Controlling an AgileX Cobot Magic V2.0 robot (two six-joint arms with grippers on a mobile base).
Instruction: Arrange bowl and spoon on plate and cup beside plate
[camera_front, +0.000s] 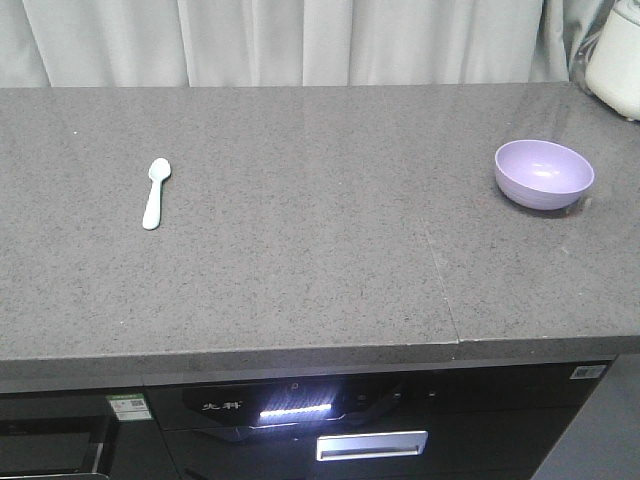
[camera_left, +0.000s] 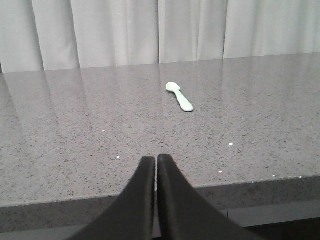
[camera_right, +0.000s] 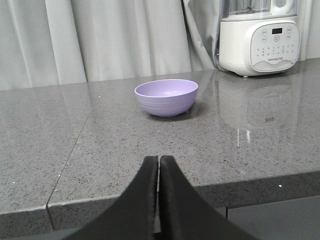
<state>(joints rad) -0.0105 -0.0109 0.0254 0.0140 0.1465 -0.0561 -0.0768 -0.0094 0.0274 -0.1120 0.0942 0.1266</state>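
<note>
A lavender bowl (camera_front: 544, 173) (camera_right: 166, 96) stands upright and empty at the counter's right side. A pale mint spoon (camera_front: 156, 191) (camera_left: 179, 96) lies flat at the left, head toward the curtain. My left gripper (camera_left: 156, 159) is shut and empty above the counter's front edge, well short of the spoon. Over the same front edge, my right gripper (camera_right: 158, 159) is shut with nothing in it, and the bowl sits some way beyond it. Neither arm shows in the front view. The plate and the cup are out of view.
The grey speckled counter (camera_front: 300, 250) has a seam (camera_front: 445, 290) running front to back right of centre. A white appliance (camera_right: 260, 37) (camera_front: 618, 60) stands at the back right corner. Pale curtains (camera_front: 290, 40) hang behind. Dark cabinet fronts with a handle (camera_front: 372, 444) lie below the edge.
</note>
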